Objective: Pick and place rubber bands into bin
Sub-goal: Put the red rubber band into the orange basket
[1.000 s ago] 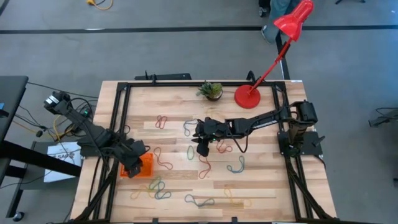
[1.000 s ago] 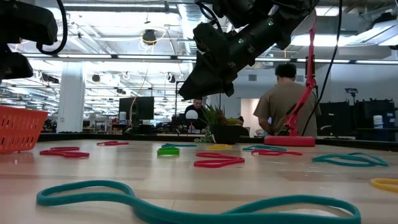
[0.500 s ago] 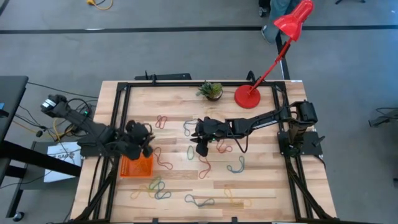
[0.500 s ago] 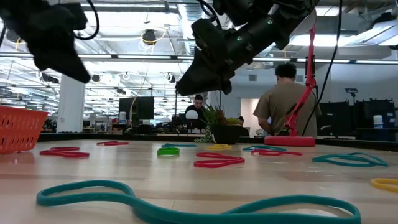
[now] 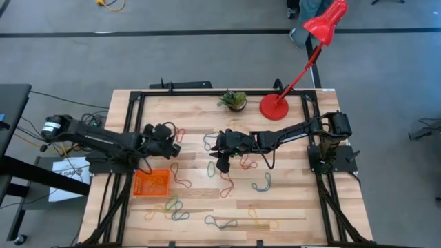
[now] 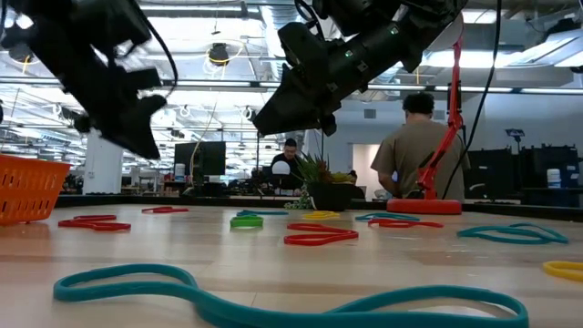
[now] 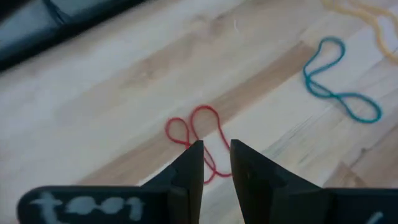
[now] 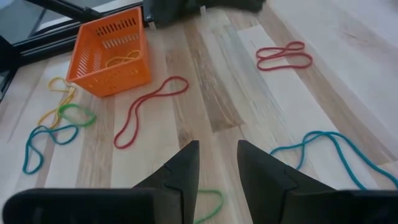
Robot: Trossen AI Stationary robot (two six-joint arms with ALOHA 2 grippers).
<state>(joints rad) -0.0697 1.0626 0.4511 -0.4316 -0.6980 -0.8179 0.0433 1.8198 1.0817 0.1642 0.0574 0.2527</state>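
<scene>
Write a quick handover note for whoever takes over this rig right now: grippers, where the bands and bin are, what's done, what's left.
Left gripper: empty, jaws slightly apart, above a red rubber band.
Right gripper: empty, jaws slightly apart, above mid-table.
Bin: left side of the table.
Done: one yellow band in the bin.
Left: the other bands lie on the table, among them a cluster in front of the bin.

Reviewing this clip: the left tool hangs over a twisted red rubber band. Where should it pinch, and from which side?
Probably from straight above, at the narrow waist of the red rubber band where its strands cross. It lies flat on the table, and the left tool stands slightly open above it.
</scene>
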